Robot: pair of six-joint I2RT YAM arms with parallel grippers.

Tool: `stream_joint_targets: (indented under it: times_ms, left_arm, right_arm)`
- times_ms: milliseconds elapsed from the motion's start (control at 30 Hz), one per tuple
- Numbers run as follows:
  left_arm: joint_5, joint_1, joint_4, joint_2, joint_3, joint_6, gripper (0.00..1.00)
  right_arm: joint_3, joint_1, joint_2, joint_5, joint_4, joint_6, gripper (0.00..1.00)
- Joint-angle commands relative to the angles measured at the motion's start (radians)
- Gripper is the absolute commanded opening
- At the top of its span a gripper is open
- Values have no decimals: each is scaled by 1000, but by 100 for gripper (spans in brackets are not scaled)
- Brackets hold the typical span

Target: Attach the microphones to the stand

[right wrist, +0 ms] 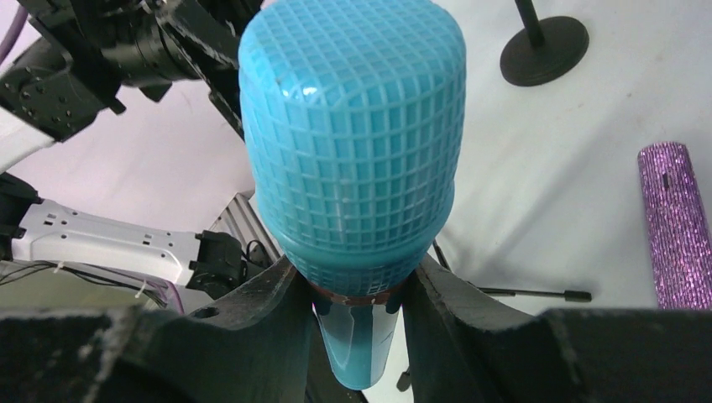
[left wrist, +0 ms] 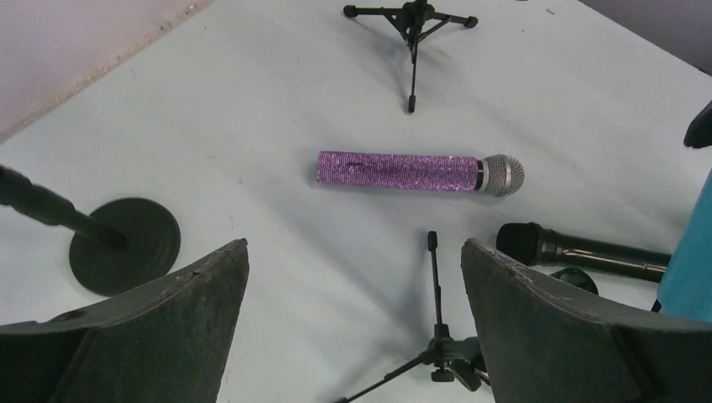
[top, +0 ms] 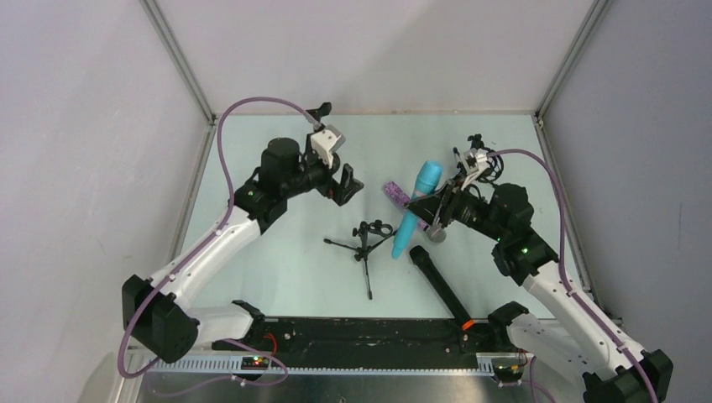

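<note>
While tight in right gripper [right wrist: 353, 290], light blue microphone [right wrist: 353, 126] near tripod stand [top: 367, 232].

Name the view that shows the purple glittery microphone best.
Left wrist: the purple microphone lies whole, silver grille included. Top external shows its two ends, the middle hidden behind the light blue microphone; right wrist, just its handle at the right edge.

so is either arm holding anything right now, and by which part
The right pincer grips the light blue microphone just below its grille head; the left pincer is open and empty.
</note>
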Motion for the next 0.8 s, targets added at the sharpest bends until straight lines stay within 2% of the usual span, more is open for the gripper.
stream_joint_targets:
  times_ms: [0,200,567,767]
  left_arm:
    - [-53,5,159,-96,-70,-46,100]
    - [-69,5,177,-111,-90,-38,100]
    - [-64,5,181,-115,-109,-27,100]
    - [-72,5,181,-120,-116,-12,100]
  right_arm:
    - [79,57,29,111,69,-105,0]
    - [115,140,97,181,96,-160,0]
    - [161,316,154,571,50,-339,0]
    - [163,356,143,634,30,-380,0]
